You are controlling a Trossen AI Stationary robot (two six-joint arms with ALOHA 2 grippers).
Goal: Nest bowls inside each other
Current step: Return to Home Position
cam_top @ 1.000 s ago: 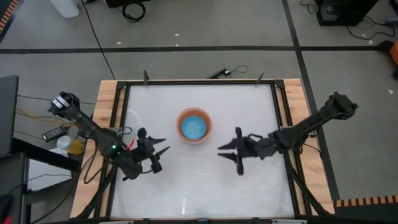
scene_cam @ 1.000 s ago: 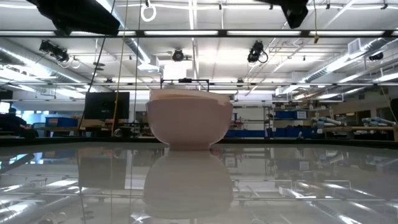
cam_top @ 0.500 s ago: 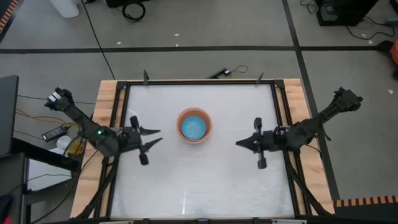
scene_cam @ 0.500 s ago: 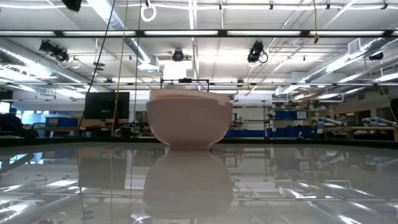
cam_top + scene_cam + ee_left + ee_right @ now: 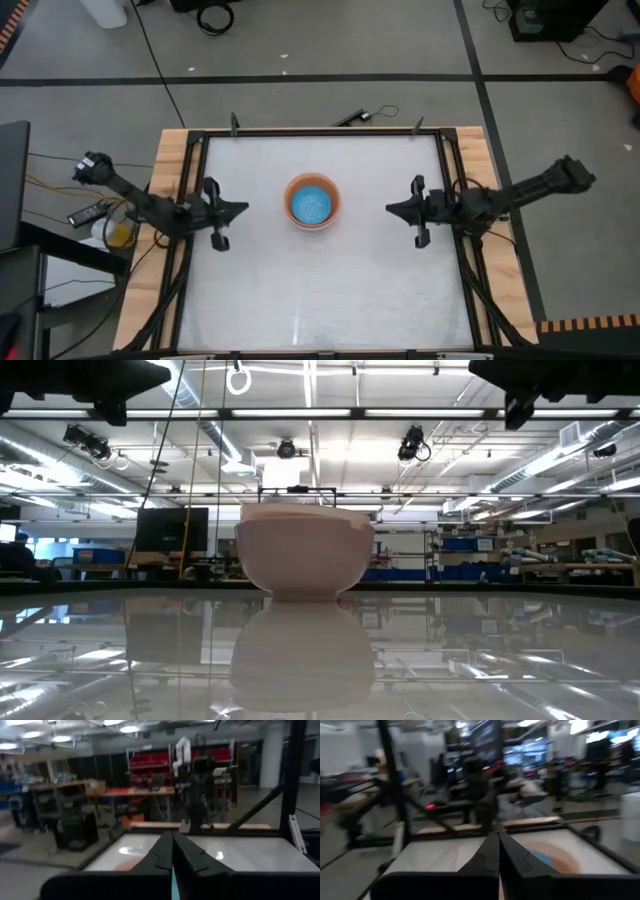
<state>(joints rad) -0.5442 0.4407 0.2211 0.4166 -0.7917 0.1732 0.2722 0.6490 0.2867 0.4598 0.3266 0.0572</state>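
Note:
A peach-orange bowl (image 5: 312, 202) stands on its base at the middle of the white table, with a bright blue bowl (image 5: 312, 205) nested inside it. In the low view the stack (image 5: 305, 555) shows a pale wall, with further rims (image 5: 300, 510) just above its edge. My left gripper (image 5: 243, 208) is shut, level, at the table's left edge, and points at the stack from well short of it. My right gripper (image 5: 390, 209) is shut too, level, at the right side. Both wrist views show shut fingers (image 5: 172, 836) (image 5: 493, 836) with nothing between them.
A black frame (image 5: 320, 132) with two short posts (image 5: 233, 122) (image 5: 419, 125) runs round the table, with wooden strips (image 5: 170, 160) outside it. Bare tabletop (image 5: 320, 290) lies on every side of the stack. Cables and small items (image 5: 110, 225) sit off the table's left.
Both grippers have drawn back from the bowls, the left toward the table's left edge and the right toward its right edge, each also a little toward the far edge. Both have tipped up to level and shut. The bowls have not moved.

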